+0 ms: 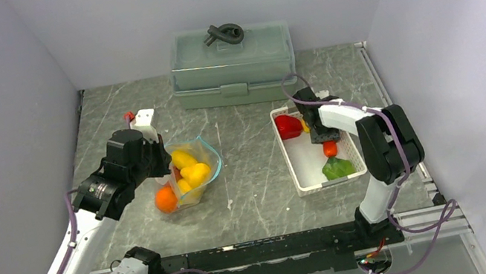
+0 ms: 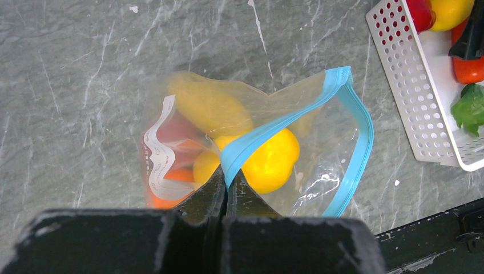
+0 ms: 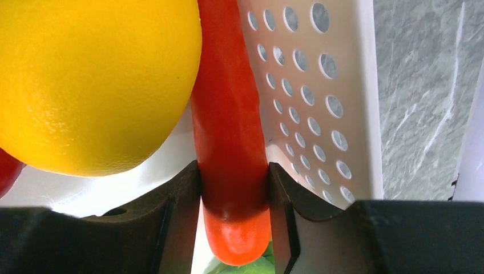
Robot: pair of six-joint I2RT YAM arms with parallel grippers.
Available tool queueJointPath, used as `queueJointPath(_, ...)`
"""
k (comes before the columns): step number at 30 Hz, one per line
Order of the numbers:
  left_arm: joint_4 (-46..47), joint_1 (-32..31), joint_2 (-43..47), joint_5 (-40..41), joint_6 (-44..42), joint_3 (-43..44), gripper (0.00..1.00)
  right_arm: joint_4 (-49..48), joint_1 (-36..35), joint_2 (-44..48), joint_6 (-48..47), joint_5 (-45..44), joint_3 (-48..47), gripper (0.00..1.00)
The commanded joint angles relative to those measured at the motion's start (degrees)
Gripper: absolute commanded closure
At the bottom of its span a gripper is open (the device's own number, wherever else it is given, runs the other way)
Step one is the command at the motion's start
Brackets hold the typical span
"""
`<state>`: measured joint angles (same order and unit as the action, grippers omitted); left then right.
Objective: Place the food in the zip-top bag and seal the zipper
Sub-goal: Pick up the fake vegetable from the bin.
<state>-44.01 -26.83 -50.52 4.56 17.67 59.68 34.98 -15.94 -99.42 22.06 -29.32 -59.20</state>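
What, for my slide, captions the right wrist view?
Right gripper pinches a red-orange vegetable beside a yellow fruit in the basket.

zip-top bag (image 2: pixel 325 168): open, yellow and orange food (image 2: pixel 274 160) inside | zipper (image 2: pixel 285 123): teal-blue, unsealed

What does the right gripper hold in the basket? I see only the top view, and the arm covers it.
Observer: In the right wrist view, the right gripper has its fingers pressed on both sides of a long red vegetable.
Operator: Is anything close beside it?
Observer: A yellow fruit sits right next to it.
Operator: Does the left gripper hold the bag?
Observer: Yes. The left wrist view shows it shut on the blue zipper strip at the mouth.
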Motion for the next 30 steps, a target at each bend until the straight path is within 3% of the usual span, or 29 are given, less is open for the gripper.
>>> queueJointPath(1, 1.65, 0.02, -0.23, 0.10, -0.36, 0.17, 1.00, -0.04, 0.34, 2.25, 1.46, 0.41, 0.14, 0.89)
queueJointPath(8, 1.73, 0.02, -0.24, -0.07, -0.36, 0.10, 1.00, 3.09, 0.31, 9.59, 3.10, -1.18, -0.24, 1.00)
queueJointPath(16, 1.69, 0.07, -0.37, -0.17, -0.36, 0.13, 1.00, 5.55, 0.22, 18.89, 2.98, -0.01, -1.40, 1.00)
queueJointPath(30, 1.68, 0.02, -0.37, -0.11, -0.35, 0.08, 1.00, -4.28, -5.25, 38.47, 3.24, 17.79, -0.16, 1.00)
